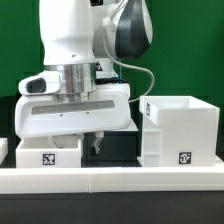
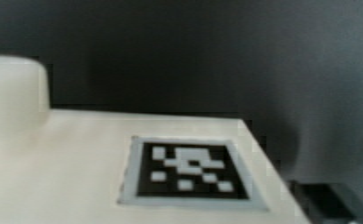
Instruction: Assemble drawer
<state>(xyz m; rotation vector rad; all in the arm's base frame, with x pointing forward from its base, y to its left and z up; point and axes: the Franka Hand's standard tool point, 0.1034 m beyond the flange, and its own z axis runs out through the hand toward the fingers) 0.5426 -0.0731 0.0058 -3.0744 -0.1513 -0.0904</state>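
A small white drawer tray (image 1: 48, 152) with a black-and-white tag stands at the exterior view's left, behind the front rail. The large open white housing (image 1: 180, 128) stands at the right, with a tag on its lower front. My gripper (image 1: 97, 143) hangs low between them, right at the tray's right end, with grey fingers just showing. In the wrist view the tray's tagged white face (image 2: 187, 168) fills the lower left of the frame very close up, with a white rounded part (image 2: 9, 85) beyond it. The jaws are not clearly shown. They do not hold the tray yet.
A long low white rail (image 1: 110, 181) runs along the front of the table. The arm's white hand (image 1: 75, 108) hides the space behind the tray. A dark shape (image 2: 332, 197) shows at the wrist view's edge beside the tray.
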